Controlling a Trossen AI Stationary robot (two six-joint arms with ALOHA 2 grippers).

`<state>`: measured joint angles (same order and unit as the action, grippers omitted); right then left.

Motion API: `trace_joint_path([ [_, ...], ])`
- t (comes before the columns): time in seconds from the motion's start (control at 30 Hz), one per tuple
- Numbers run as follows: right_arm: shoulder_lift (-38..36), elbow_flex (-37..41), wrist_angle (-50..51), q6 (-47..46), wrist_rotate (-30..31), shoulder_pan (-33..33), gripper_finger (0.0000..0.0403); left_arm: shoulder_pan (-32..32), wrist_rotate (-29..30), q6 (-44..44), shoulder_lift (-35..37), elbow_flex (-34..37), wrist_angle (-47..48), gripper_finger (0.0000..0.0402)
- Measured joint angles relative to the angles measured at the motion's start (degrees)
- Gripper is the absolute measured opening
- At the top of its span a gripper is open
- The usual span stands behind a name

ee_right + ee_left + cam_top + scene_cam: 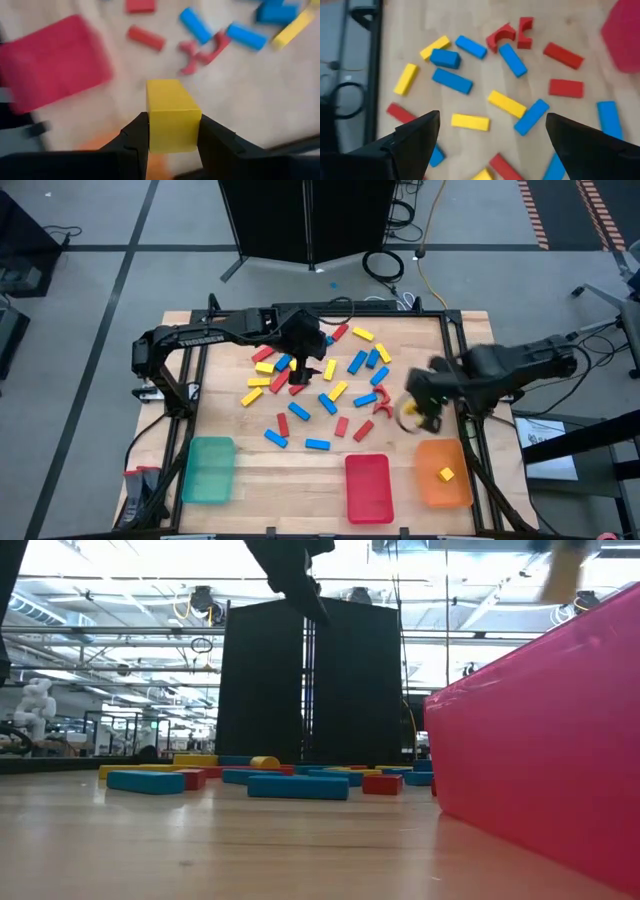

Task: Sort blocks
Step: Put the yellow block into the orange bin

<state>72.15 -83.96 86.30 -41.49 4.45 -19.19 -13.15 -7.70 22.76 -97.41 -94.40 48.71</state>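
Barely begun: one yellow block (446,474) in orange tray (428,489), another yellow block (171,115) clamped in right fingers (170,131) near it, left fingers (492,132) apart over scattered blocks (318,385) on counter (300,470).

Red, blue and yellow blocks (331,392); green tray (210,470), red tray (367,487), seemingly orange tray (443,474).
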Motion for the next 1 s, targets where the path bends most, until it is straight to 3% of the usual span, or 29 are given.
trace_joint_path([
  [0.17,-1.1,0.6,2.3,-18.8,3.2,-13.1,0.0117,-1.7,-3.6,-1.4,0.0,0.8,-0.5,0.0367],
  [0.27,-0.2,5.3,3.5,-26.9,1.8,-18.8,0.0117,-2.2,-3.9,-1.4,0.0,1.4,-0.2,0.0367],
  [0.37,0.2,12.4,-1.7,-31.4,-1.9,-22.4,0.0117,-2.2,-4.0,-1.4,0.0,1.9,-1.2,0.0367],
  [0.6,0.2,25.8,-14.3,-37.4,-8.1,-25.6,0.0117,-2.2,-4.1,-1.5,0.0,2.1,-2.6,0.0367],
  [0.83,0.2,30.9,-20.0,-37.3,-11.5,-25.6,0.0121,-2.2,-4.1,-1.5,0.0,2.1,-3.4,0.0367],
  [1.0,0.2,30.9,-20.4,-37.3,-11.7,-25.6,0.0209,-2.2,-4.1,-1.5,0.0,2.1,-4.3,0.0367],
])
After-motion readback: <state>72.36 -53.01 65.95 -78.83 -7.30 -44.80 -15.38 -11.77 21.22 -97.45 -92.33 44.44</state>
